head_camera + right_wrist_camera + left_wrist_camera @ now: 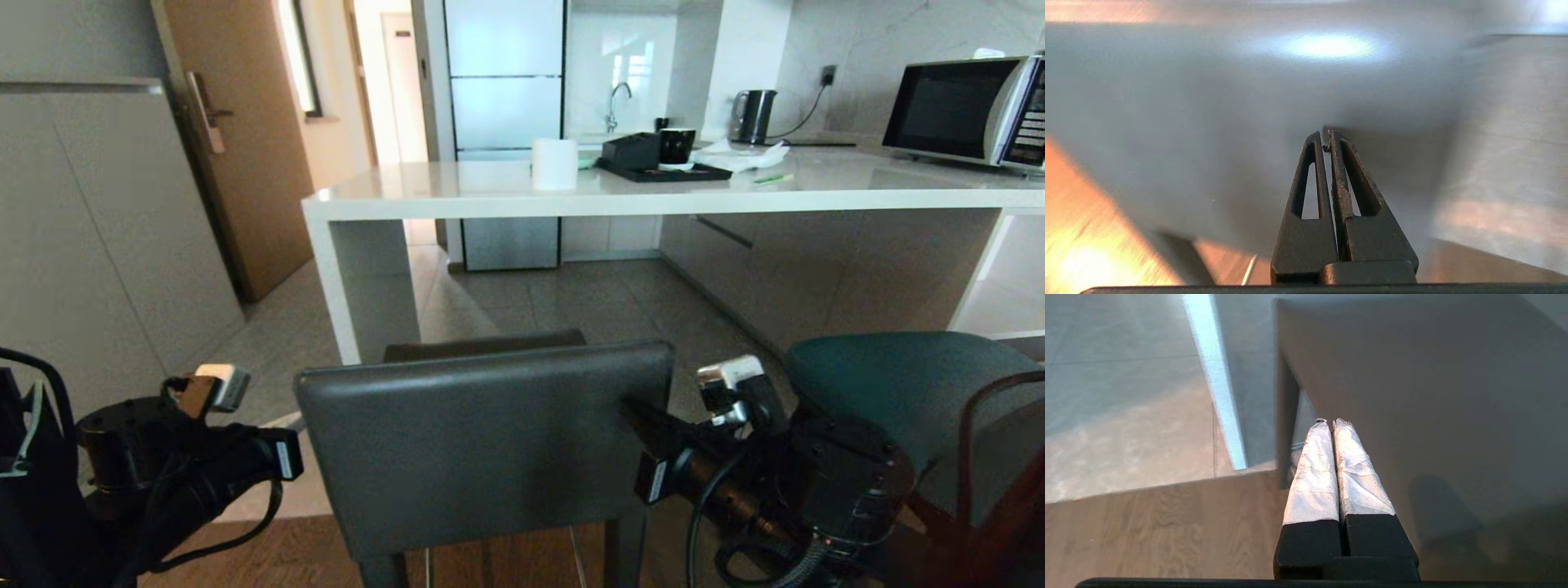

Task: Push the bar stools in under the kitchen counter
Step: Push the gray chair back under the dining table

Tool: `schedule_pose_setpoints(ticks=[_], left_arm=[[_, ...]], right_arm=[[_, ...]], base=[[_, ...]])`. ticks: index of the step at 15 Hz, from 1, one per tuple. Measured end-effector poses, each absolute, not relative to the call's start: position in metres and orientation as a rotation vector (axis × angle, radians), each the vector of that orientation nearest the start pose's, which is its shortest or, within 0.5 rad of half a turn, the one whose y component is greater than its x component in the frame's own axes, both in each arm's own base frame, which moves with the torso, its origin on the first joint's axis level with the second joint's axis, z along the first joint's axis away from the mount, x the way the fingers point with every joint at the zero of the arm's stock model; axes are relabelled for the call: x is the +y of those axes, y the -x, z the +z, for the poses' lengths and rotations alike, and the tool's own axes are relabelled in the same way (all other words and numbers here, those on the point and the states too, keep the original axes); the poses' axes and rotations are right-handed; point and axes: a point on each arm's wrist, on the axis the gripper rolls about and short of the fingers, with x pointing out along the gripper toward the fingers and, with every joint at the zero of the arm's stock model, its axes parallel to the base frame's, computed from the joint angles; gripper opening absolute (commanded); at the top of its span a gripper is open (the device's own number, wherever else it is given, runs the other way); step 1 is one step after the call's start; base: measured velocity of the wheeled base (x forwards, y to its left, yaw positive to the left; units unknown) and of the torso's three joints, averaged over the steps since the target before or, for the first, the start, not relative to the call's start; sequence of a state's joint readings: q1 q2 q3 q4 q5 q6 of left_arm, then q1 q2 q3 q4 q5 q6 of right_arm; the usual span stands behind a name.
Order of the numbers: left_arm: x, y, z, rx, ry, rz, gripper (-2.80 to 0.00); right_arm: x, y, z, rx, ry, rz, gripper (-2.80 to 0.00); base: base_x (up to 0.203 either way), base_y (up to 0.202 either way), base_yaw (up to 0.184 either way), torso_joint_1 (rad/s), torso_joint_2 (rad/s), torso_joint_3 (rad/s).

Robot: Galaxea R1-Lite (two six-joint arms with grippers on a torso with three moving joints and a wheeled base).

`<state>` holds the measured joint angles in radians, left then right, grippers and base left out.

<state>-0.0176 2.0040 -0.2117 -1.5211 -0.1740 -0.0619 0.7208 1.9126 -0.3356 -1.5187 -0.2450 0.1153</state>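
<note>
Stools: one grey (486,441), one teal (906,392).

1. grey stool (490,441): legs cut by the head view's lower edge; seat mostly hidden behind its own backrest; left gripper (1329,424) tips close to the backrest's rear, contact unclear
2. right gripper (1326,136): backrest surface ahead of it smeared, contact unclear; in head view its fingers show in front of the backrest
3. teal stool (906,400), beside the right arm: cut at the right edge, legs out of view
4. microwave (971,110): cropped at the right edge
</note>
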Motion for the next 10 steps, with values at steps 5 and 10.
schedule_pose_setpoints(ticks=[5,10], left_arm=[[-0.004,-0.259,0.059,0.273,0.087,-0.165,-2.80],[-0.004,-0.259,0.058,0.275,0.087,-0.166,-2.80]], right_arm=[[0.111,-0.223,0.107,0.085,-0.093,0.292,-2.80],[0.092,-0.250,0.107,0.063,-0.105,0.277,-2.80]], base=[[0.000,0.000,0.000,0.000,0.00,0.000],[0.000,0.000,0.000,0.000,0.00,0.000]])
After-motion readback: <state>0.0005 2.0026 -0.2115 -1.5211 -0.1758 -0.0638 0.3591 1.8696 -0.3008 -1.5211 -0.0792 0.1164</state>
